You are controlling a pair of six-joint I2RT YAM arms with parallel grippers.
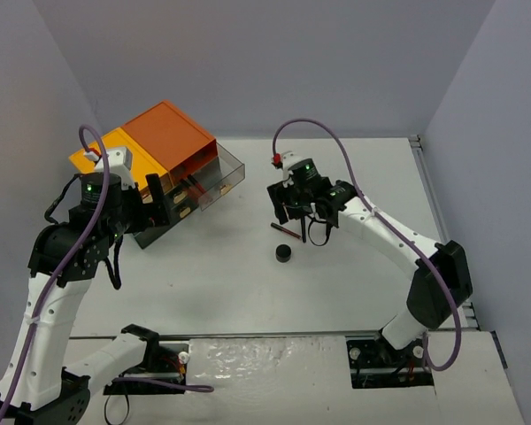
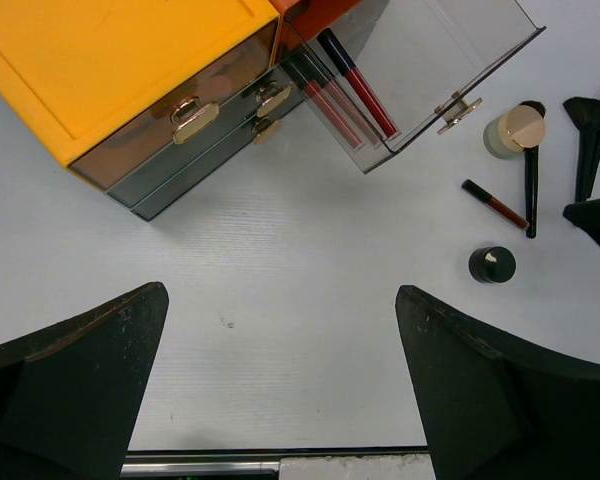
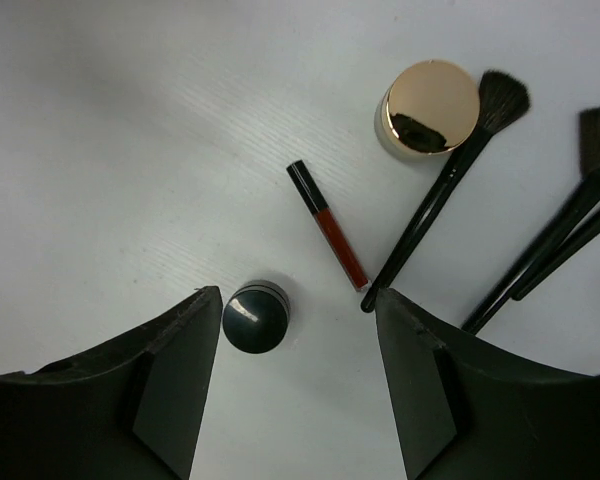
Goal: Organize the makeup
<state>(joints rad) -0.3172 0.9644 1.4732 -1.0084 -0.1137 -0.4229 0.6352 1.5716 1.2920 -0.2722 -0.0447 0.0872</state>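
Right gripper [image 3: 296, 335] is seen open and empty beside the round black compact [image 3: 255, 317], left gripper [image 2: 280, 300] also open and empty, a few pencils [image 2: 352, 85] stowed in the open drawer [image 2: 460, 40], while compact, red tube [image 3: 327, 225], gold-lidded jar [image 3: 430, 108] and brushes [image 3: 435, 200] are left on the bench [image 3: 100, 150].

Gold-lidded jar [image 3: 430, 108] stands upright, black-handled brush [image 3: 450, 185] lying against it, slim red pencil [image 3: 327, 225] near it, round black compact [image 3: 255, 317] farther off
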